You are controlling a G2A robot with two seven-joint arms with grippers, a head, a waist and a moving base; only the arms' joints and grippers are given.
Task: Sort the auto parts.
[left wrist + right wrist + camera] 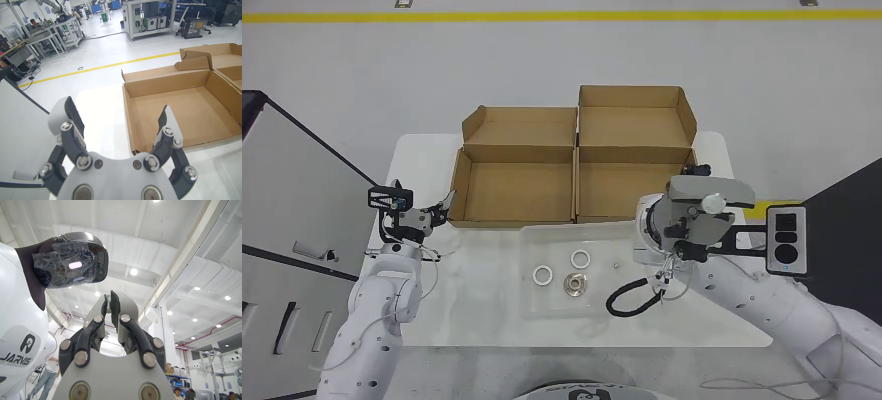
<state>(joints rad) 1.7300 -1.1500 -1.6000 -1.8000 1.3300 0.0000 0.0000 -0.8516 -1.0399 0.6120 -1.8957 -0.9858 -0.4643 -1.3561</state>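
My right gripper (pixel 109 297) is turned upward toward the ceiling and is shut on a small threaded metal bolt (pixel 108 306) held between its pads. In the top view it (pixel 710 205) is raised above the table's right side, near the right cardboard box (pixel 632 190). My left gripper (pixel 118 106) is open and empty, hovering just off the near corner of the left cardboard box (pixel 170 113); the top view has it (pixel 432 213) at the table's left. Two white rings (pixel 541 274) (pixel 581 259), a metal flanged part (pixel 573 285) and a tiny piece (pixel 614 266) lie mid-table.
Both boxes have open lids at the back and bare floors. The loose parts lie on a pale tray (pixel 532 240) in front of the boxes. A black device (pixel 787 237) is mounted on the right arm's wrist, and a black cable (pixel 627 295) loops below the right arm.
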